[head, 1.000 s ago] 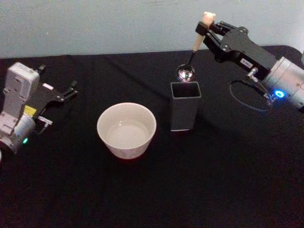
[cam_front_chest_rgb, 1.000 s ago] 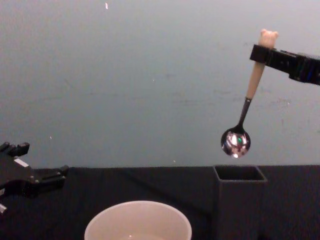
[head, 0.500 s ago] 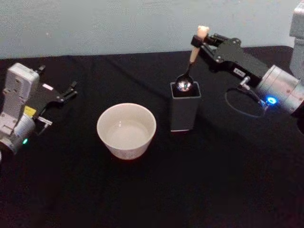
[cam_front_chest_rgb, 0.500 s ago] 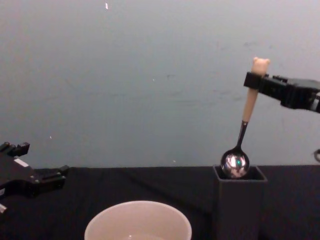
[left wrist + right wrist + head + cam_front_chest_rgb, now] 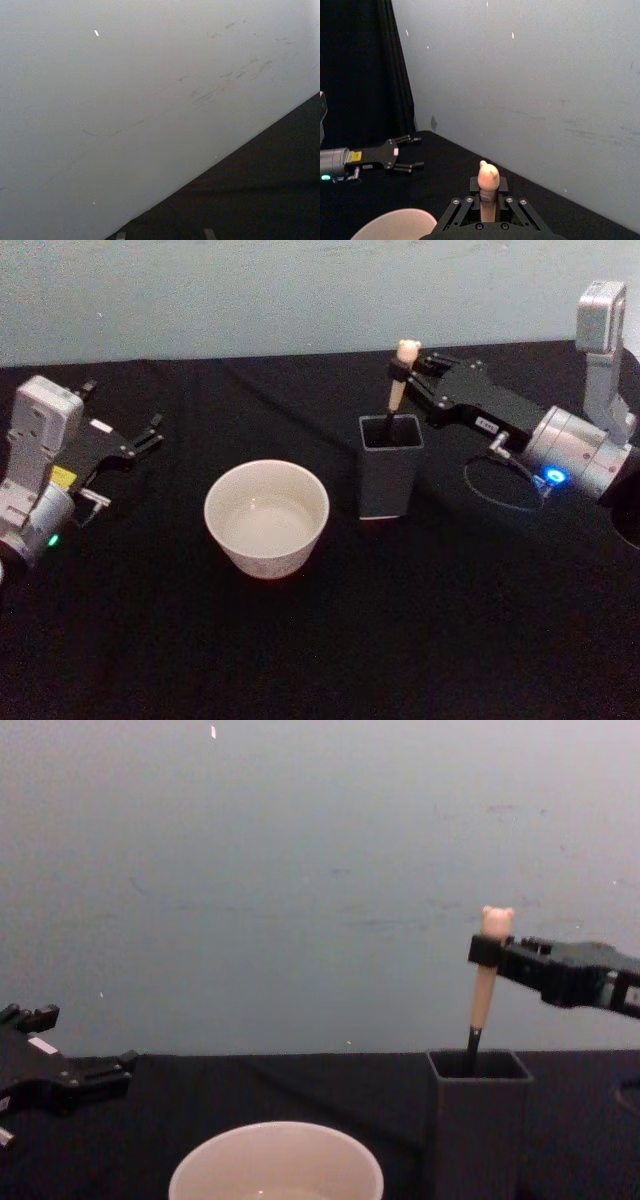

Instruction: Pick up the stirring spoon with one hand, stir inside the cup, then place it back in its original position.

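- The stirring spoon (image 5: 398, 383) is held by the right gripper (image 5: 407, 368), which is clenched on the cream handle just under the bear head. A grasp that high is judged to leave the whole shaft free to go down into the narrow holder (image 5: 390, 475) without the gripper meeting its walls.
- The spoon is seen nearly upright, tilted a little. Its dark shaft is sunk inside the holder's mouth, and the bowl is hidden by the walls. Whether the bottom is touched cannot be told.
- The step is judged to be the return of the spoon to its place; release is not yet made.
- The cup (image 5: 262, 555) is set on the black counter (image 5: 300, 660) just beside the holder, on the robot's left of it and apart from it. That keeps the path between the two short.
- The left gripper (image 5: 152, 432) is parked low at the counter's left edge, well apart from the cup, with its fingers spread and nothing in them.
- Writing: a yellow label (image 5: 62, 473) is carried on the left arm and a small white label (image 5: 485, 425) on the right gripper's body. Neither can be read. No brand is made out on cup, holder or spoon.
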Robot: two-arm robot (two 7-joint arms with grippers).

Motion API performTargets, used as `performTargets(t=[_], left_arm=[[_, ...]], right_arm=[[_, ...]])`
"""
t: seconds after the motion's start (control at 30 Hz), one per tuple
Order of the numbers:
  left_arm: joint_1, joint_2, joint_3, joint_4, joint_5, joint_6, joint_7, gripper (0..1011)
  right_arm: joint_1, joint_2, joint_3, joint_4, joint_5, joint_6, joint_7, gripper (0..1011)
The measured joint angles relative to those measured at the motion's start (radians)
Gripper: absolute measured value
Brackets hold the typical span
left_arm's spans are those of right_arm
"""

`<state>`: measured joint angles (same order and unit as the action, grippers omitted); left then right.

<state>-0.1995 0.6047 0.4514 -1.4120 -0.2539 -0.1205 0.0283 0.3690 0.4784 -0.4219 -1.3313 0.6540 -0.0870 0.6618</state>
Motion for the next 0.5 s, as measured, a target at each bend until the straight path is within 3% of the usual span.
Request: performTargets(t=[0.5], left_arm=[[0.000, 0.000, 0.000, 0.000, 0.000, 0.000, 0.000, 1001]], right_arm=[[0.011, -0.021, -0.033, 0.062, -0.037, 0.008, 0.004, 188]])
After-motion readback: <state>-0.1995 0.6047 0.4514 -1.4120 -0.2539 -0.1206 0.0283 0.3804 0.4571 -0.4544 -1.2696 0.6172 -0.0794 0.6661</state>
